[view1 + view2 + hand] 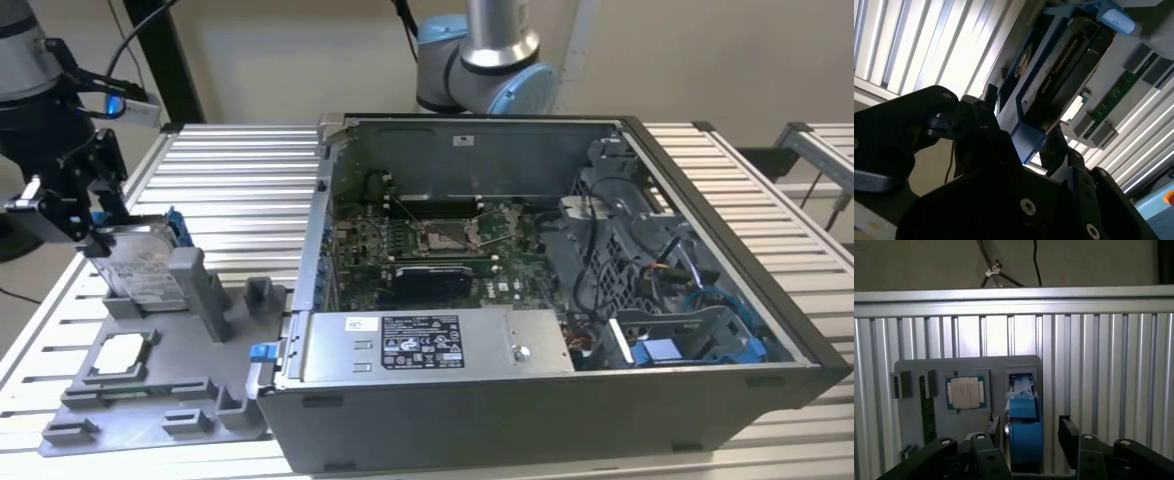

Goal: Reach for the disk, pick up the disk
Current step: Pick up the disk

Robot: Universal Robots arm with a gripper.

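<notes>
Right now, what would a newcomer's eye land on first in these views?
The big open computer case takes up the middle of the exterior view, its boards and cables bare. At that view's left, the disk in its blue frame stands on edge in a grey tray, with the open gripper straddling it. A small square chip lies flat on the same tray.

We count one disk (134, 268), one square silver chip (120, 350) and one green memory stick (928, 412), all on one grey tray (187, 375). Then there's one open computer case (561, 425) with one long grey box (427, 345) in it. Robot arms, we make it two: one arm (27, 60) at the exterior view's left carrying one gripper (96, 232), plus a far arm (487, 55).
</notes>
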